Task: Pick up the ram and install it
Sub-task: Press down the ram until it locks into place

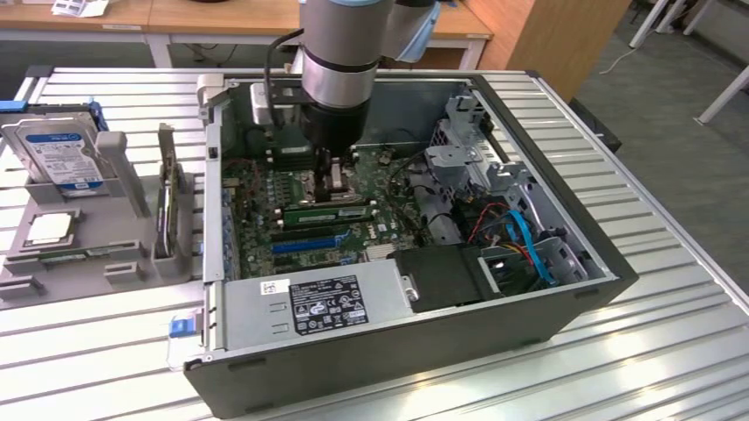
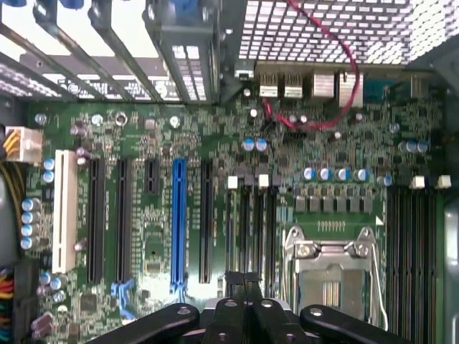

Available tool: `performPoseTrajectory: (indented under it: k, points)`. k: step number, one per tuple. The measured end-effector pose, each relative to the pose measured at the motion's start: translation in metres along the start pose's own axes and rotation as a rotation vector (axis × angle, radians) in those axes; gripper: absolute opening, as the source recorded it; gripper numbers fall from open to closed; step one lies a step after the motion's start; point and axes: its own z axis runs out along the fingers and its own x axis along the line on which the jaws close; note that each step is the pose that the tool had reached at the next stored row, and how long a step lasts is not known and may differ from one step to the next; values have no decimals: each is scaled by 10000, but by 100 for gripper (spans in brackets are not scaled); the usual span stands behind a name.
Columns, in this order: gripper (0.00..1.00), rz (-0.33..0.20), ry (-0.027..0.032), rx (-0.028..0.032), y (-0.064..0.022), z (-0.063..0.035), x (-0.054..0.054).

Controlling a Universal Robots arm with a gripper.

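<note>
Hanging inside the open grey desktop computer case point(image 1: 562, 303), the arm's black gripper point(image 1: 335, 180) sits just above the green motherboard point(image 1: 307, 189), fingers point(image 2: 244, 297) pressed together with nothing between them. From the wrist view the silver CPU socket point(image 2: 331, 276) lies beside the fingertips, with a blue expansion slot point(image 2: 178, 215) and a white slot point(image 2: 63, 211) further across the board. One long thin green ram stick point(image 1: 328, 212) with dark chips already lies seated in a slot near the gripper, toward the near side of the case. On the exterior view's left, a grey holder rack point(image 1: 82, 254) carries a silver-and-blue hard drive point(image 1: 53, 153) and a grey expansion card point(image 1: 167, 206) standing upright.
</note>
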Motion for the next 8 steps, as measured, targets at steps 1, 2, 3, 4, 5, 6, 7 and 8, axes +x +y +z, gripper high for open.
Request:
performPoseTrajectory:
  k: [1,2,3,4,5,6,7,8]
  points:
    - [10,0,0,0,15,1,0]
    - [10,1,-1,0,23,1,-1]
    - [10,1,0,0,25,1,-1]
    - [10,0,1,-1,25,1,0]
    - [10,0,1,0,26,1,0]
    - [10,-1,1,-1,26,1,0]
    - [10,0,1,-1,26,2,1]
    - [10,0,-1,1,26,6,1]
